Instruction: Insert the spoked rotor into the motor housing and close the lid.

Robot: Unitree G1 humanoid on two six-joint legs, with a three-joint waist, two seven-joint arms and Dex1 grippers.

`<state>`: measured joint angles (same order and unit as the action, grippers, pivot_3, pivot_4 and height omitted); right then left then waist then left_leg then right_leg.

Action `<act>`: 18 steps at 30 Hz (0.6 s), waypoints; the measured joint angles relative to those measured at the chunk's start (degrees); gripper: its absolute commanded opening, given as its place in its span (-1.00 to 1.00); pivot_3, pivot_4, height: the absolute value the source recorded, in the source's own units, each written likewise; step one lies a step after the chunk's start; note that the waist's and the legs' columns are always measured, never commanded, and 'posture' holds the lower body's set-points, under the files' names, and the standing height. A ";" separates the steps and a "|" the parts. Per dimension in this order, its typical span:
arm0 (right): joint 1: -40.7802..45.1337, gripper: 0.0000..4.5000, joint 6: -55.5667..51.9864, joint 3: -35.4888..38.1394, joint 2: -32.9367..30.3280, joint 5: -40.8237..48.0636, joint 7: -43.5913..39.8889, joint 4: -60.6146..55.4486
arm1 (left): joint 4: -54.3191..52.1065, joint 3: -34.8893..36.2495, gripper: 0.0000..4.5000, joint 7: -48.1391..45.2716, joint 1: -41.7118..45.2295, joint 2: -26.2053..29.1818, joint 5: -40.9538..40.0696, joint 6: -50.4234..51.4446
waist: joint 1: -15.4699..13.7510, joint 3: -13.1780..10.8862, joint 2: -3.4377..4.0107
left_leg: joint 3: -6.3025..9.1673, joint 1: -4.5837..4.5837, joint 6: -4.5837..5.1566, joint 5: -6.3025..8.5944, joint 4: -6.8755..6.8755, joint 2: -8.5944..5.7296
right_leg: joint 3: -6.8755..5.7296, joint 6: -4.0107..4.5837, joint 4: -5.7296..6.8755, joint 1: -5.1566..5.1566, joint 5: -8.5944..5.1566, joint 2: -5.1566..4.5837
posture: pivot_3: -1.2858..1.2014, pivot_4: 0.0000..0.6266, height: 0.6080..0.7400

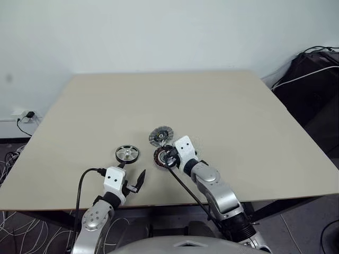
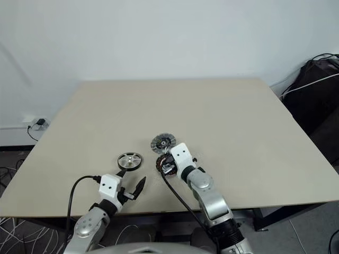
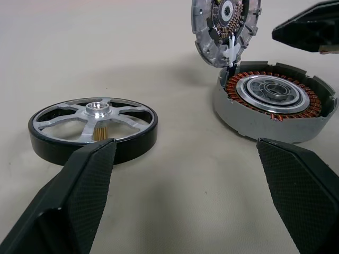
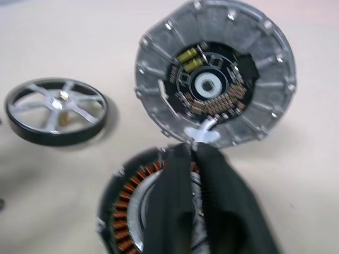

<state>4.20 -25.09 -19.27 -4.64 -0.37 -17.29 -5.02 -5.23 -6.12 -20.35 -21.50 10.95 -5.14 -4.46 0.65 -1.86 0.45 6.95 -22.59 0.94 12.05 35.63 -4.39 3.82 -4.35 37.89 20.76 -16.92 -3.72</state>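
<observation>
While open, lid (image 4: 214, 79) beside motor housing (image 3: 275, 103).

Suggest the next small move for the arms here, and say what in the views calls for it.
Probably the left gripper should ease forward and close on the spoked rotor. Its fingers are open, and the rotor lies flat on the table just ahead of them, untouched. The motor housing is open, its windings exposed, with the lid tilted up behind it. The right gripper, shut, sits over the housing.
</observation>
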 measured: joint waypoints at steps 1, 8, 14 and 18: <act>-0.12 -0.99 -0.94 -0.78 -0.96 0.14 -1.35 -0.59 | 0.00 0.00 1.00 -0.04 0.01 0.00 0.00 0.00 | 0.00 0.00 0.00 | 0.00 0.00 0.00 0.00 0.00 0.00 | 0.00 0.00 -0.01 0.00 0.00 0.00 | 0.03 -1.00 1.00; -0.99 -0.99 -4.59 -2.73 -3.07 1.81 -6.20 -3.32 | 0.00 0.02 1.00 -0.06 -0.15 0.05 0.00 0.00 | -0.01 -0.05 -0.07 | 0.00 0.00 0.00 0.00 0.00 0.00 | 0.00 0.00 0.00 -0.01 0.00 -0.02 | 0.03 -1.00 1.00; -0.88 -0.99 -6.40 -2.71 -3.21 1.63 -5.98 -3.36 | 0.00 0.01 1.00 0.00 -0.20 0.03 0.00 0.00 | -0.03 -0.08 -0.12 | 0.00 -0.01 0.00 0.00 0.00 0.00 | 0.00 0.00 -0.01 0.00 0.00 -0.04 | 0.03 -1.00 1.00; -0.83 -0.99 -6.94 -2.66 -3.50 1.21 -5.38 -3.27 | 0.00 0.01 1.00 0.11 -0.20 0.00 0.00 0.01 | -0.03 -0.08 -0.13 | 0.00 -0.01 0.00 0.00 0.00 0.00 | -0.01 -0.01 -0.01 0.00 0.00 -0.03 | 0.03 -1.00 1.00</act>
<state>3.37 -32.03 -21.93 -8.13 0.84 -22.67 -8.29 -5.23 -6.10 -20.24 -21.70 10.95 -5.14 -4.45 0.61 -1.95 0.32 6.95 -22.60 0.94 12.05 35.63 -4.39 3.81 -4.36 37.88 20.76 -16.92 -3.75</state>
